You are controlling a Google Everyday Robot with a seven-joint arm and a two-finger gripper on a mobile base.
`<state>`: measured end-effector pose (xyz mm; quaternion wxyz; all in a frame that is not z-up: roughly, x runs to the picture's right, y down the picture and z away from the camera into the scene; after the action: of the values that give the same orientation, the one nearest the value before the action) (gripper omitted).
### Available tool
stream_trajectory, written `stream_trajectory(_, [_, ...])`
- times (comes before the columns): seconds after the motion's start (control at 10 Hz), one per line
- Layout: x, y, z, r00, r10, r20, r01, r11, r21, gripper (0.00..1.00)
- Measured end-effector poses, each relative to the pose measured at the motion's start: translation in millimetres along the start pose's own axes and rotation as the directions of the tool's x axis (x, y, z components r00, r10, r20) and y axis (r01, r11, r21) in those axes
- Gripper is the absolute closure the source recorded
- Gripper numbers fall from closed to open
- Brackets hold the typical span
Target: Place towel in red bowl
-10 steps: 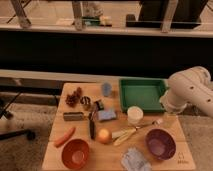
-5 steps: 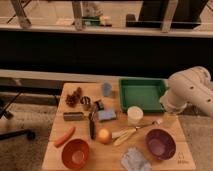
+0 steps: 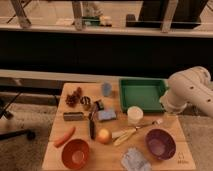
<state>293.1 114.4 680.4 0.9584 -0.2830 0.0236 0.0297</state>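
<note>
The towel (image 3: 135, 160), a small pale grey-blue crumpled cloth, lies at the front edge of the wooden table (image 3: 55, 155). The red bowl (image 3: 76, 153) stands at the front left, with nothing visible in it. My white arm (image 3: 189, 92) hangs over the table's right side, beside the green tray, well above and to the right of the towel. The gripper is tucked behind the arm's body, out of sight, and stands open. Nothing hangs from the arm.
A purple bowl (image 3: 160, 144) sits right of the towel. A green tray (image 3: 142, 94) is at the back right, with a white cup (image 3: 134, 114) in front of it. A sponge (image 3: 106, 115), an apple (image 3: 104, 135), a carrot (image 3: 64, 136) and several small items fill the middle.
</note>
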Motion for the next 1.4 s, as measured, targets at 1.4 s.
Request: stream_trajectory(1.4, [-38,67,3,0.991,-0.058,0.117,0.061,0.998,-0.022,0.2])
